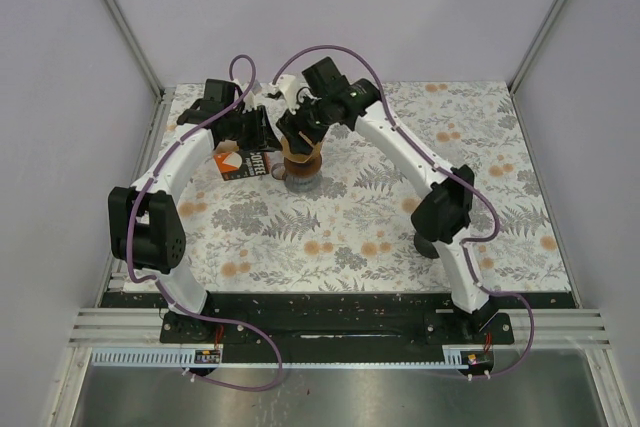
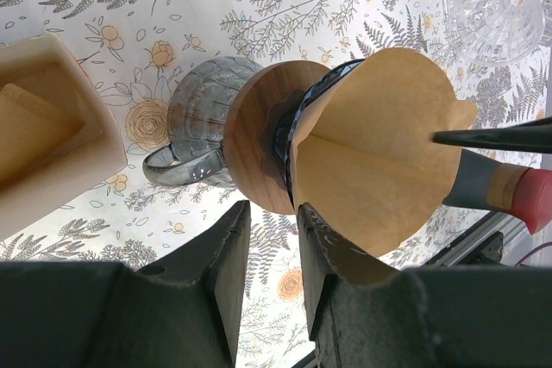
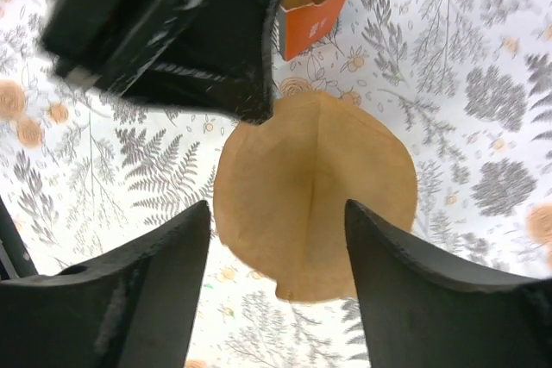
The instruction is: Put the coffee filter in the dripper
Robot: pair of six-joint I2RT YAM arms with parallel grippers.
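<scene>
Sitting in the dripper (image 2: pixel 203 118), the brown paper coffee filter (image 3: pixel 315 191) has its narrow end tucked down past the wooden collar (image 2: pixel 254 135) while its wide end stands out well above it, a crease running down its middle. We see the dripper standing on the fern-patterned table (image 1: pixel 380 217), towards the far side and roughly midway between the two arms. Our right gripper (image 3: pixel 276 213) hangs directly over the filter with its fingers spread wide, one on each side of the paper and nothing between them. Our left gripper (image 2: pixel 267 213) comes in from the side, its fingers a little apart with the collar's edge right at their tips; we cannot tell whether they pinch it. Just beside the dripper, on the left arm's side, lies an orange-and-white box (image 1: pixel 245 162) with more filters showing in its open end. A clear ribbed glass piece (image 2: pixel 504 15) rests on the cloth beyond the filter.
</scene>
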